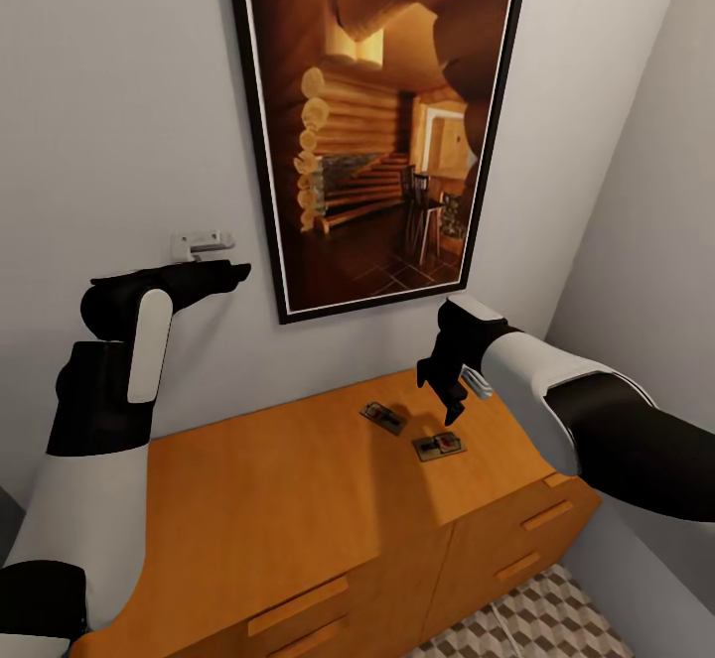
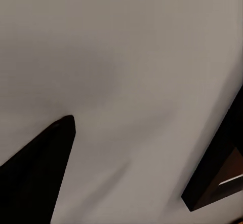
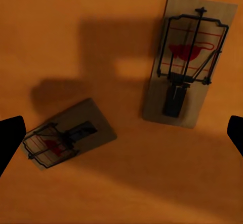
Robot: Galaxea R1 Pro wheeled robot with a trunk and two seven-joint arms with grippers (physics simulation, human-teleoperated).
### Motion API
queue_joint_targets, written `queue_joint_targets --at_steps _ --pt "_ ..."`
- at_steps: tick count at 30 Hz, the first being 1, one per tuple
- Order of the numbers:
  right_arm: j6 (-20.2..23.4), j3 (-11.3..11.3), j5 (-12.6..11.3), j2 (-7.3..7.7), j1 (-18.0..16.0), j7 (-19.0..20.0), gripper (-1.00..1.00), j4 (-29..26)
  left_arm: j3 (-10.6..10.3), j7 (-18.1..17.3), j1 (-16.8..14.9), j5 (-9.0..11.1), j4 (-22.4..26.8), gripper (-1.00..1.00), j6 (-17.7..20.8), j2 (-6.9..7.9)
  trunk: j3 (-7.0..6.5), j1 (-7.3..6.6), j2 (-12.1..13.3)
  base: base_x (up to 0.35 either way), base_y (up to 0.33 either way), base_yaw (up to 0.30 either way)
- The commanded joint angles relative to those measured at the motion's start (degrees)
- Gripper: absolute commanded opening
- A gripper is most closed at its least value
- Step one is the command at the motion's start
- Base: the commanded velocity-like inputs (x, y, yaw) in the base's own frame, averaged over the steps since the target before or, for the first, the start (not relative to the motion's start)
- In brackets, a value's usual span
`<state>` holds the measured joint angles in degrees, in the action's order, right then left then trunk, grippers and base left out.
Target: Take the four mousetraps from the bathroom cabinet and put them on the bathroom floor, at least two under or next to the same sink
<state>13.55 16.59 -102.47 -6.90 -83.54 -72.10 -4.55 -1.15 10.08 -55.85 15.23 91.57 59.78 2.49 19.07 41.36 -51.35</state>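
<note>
Two mousetraps lie flat on the cabinet (image 1: 298,479) top toward its right end: the nearer mousetrap (image 1: 438,447) sits well back from the front edge, and the farther mousetrap (image 1: 382,417) lies just behind and to its left, apart from it, closer to the wall. In the right wrist view the same pair shows from above, one mousetrap (image 3: 190,62) larger and one (image 3: 68,135) smaller and turned at an angle, with bare wood all around them and a clear strip between the two. The right gripper (image 1: 452,410) hangs fingers-down just above the nearer trap, not touching it; its jaws stand wide, the two dark fingertips at the opposite sides of the wrist picture with nothing between them. The left gripper (image 1: 230,272) is raised well to the left, pointing at the grey wall (image 1: 109,122) beside a small white wall fitting (image 1: 202,242) and near the dark frame of the large picture (image 1: 382,112); whether its jaws are parted I cannot tell. The cabinet's right end stops close to the side wall, and a patch of the bathroom floor (image 1: 536,623) shows below its drawer fronts.
</note>
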Motion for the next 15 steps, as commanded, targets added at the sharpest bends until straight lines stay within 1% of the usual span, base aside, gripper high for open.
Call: queue_joint_targets --at_steps 1,8,15 --pt "0.6 0.5 -0.4 0.01 0.0 -0.2 1.00 0.0 -0.1 0.6 -0.1 0.4 0.0 1.00 0.2 0.06 0.08 0.01 0.0 0.000 0.000 0.000" --pt "0.6 0.5 -0.4 0.05 0.0 -0.2 1.00 -0.1 -0.1 0.6 -0.1 0.4 0.0 1.00 0.2 0.06 0.08 0.01 0.0 0.000 0.000 0.000" --pt "0.7 0.5 -0.4 0.21 0.0 -0.2 1.00 -0.1 -0.1 0.6 -0.1 0.4 0.0 1.00 0.2 0.06 1.34 1.55 -2.8 0.000 0.000 0.000"
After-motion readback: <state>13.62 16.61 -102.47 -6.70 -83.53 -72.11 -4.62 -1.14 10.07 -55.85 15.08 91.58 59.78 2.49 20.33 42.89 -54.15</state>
